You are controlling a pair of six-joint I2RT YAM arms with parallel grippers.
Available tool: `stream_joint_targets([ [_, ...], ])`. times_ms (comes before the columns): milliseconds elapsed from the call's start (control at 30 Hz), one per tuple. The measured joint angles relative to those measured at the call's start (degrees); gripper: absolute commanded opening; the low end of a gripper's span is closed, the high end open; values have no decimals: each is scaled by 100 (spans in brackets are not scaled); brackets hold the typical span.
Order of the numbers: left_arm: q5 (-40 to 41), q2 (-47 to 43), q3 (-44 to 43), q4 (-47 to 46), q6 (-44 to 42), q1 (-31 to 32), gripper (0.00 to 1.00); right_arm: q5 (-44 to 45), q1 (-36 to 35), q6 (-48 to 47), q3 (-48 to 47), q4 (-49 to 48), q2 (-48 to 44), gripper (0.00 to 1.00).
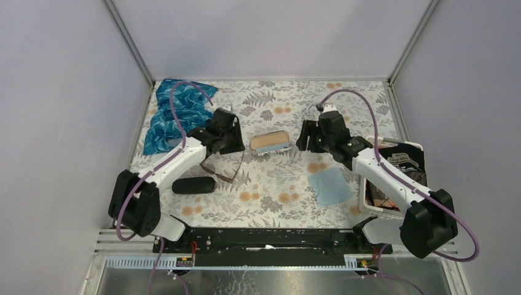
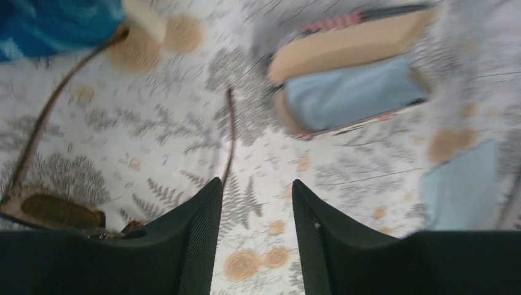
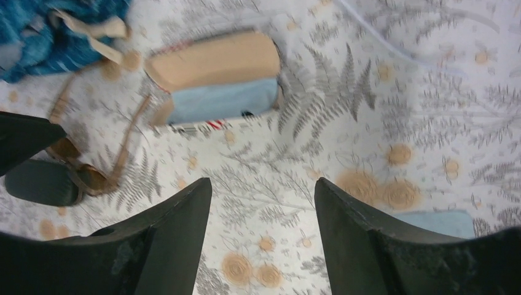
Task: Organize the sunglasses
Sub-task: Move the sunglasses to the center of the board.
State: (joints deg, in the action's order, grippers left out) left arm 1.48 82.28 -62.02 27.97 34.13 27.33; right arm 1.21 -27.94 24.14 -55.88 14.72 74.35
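Note:
The sunglasses point(image 1: 222, 170), brown-tinted with thin dark arms spread open, lie on the floral tablecloth left of centre. My left gripper point(image 1: 230, 138) is open and empty just above and behind them. In the left wrist view one lens point(image 2: 58, 212) shows at the lower left, and one arm runs up to the left fingertip point(image 2: 212, 190) of my gripper point(image 2: 255, 184). My right gripper point(image 1: 307, 136) is open and empty, right of an open tan case point(image 1: 270, 142). The right wrist view shows my gripper point(image 3: 264, 184) over bare cloth, with the sunglasses point(image 3: 92, 175) at the left.
The tan case with blue lining point(image 2: 350, 74) point(image 3: 215, 74) lies between the grippers. A black oval case point(image 1: 193, 185) point(image 3: 40, 182) lies near the sunglasses. A light blue cloth point(image 1: 332, 186), a blue patterned bag point(image 1: 175, 114) and a white tray point(image 1: 419, 147) at the right are also there.

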Motion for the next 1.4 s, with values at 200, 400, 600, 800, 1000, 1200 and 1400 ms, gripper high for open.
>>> stream_joint_targets([
  [200,94,649,476,328,7,0,57,-33,0,120,682,155,-122,72],
  [400,-7,817,562,356,-15,20,61,-35,0,142,713,214,-173,73],
  [600,-107,957,767,317,22,328,49,-81,0,142,713,212,-181,73],
  [800,-199,1012,796,247,212,750,11,-203,0,144,713,203,-179,73],
  [1000,-212,1012,809,190,417,1416,5,-278,0,166,713,125,-179,73],
  [1200,-258,997,848,111,603,2297,16,-446,0,229,846,22,-179,73],
  [1400,-190,986,745,289,704,3086,38,-680,0,356,1110,-107,-179,73],
])
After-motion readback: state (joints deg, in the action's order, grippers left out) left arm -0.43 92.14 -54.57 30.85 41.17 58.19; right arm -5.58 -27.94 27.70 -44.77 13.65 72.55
